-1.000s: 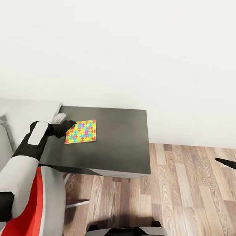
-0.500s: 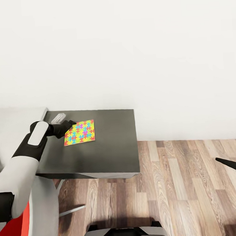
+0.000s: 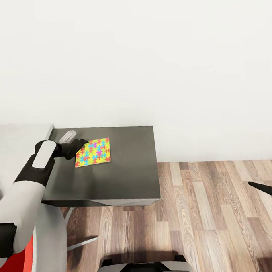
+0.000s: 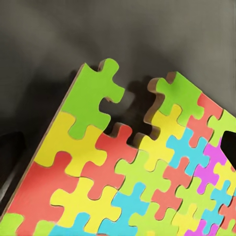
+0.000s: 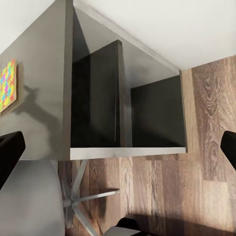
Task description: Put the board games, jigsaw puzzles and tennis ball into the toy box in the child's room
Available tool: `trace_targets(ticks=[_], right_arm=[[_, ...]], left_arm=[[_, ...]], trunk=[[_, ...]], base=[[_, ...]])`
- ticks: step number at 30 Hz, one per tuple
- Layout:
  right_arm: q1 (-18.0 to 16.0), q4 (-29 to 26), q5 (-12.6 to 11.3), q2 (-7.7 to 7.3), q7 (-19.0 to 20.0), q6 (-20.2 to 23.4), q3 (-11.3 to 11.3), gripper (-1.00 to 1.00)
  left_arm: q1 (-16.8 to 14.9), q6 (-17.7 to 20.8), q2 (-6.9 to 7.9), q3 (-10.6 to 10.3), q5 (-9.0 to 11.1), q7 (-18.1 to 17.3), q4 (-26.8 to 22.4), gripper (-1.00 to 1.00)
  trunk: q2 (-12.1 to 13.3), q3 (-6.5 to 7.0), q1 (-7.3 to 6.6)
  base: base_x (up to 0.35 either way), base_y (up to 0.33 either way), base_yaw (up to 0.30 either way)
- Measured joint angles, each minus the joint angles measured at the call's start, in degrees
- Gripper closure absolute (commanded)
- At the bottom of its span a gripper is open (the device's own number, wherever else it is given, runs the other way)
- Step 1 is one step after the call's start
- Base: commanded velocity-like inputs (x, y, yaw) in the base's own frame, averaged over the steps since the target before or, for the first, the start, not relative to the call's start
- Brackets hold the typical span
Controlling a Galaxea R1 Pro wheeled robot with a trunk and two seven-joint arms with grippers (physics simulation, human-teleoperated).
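Left gripper [image 3: 83,144] fingers pinch a jigsaw puzzle [image 3: 93,152] corner over the dark counter [image 3: 126,173]; boxing it remains undone.

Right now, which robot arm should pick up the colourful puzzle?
The left. Its left gripper is already at the puzzle's corner on the dark table, with the puzzle close up in its wrist view. The right gripper hangs far off over the wood floor.

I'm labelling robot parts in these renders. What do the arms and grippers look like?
The left arm has light grey shells, black joints and a black wrist bearing a grey oval panel. The left gripper is black, as is the right gripper, with slim pointed fingers.
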Motion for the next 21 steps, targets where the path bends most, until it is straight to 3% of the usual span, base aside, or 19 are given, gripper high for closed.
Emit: trace_targets(ticks=[6, 21], right_arm=[[0.0, -0.01, 0.0, 0.0, -0.03, 0.0, 0.0, -1.0], [0.0, -0.01, -0.01, 0.0, 0.01, 0.0, -0.01, -1.0]], left_arm=[[0.05, -0.15, -0.02, -0.04, 0.41, -0.09, -0.3, -1.0], [0.06, -0.18, -0.18, -0.07, 0.51, -0.04, -0.37, -1.0]], trunk=[[0.0, 0.0, 0.1], [0.0, 0.0, 0.1]], base=[[-0.027, -0.073, -0.003], [-0.076, -0.19, -0.006]])
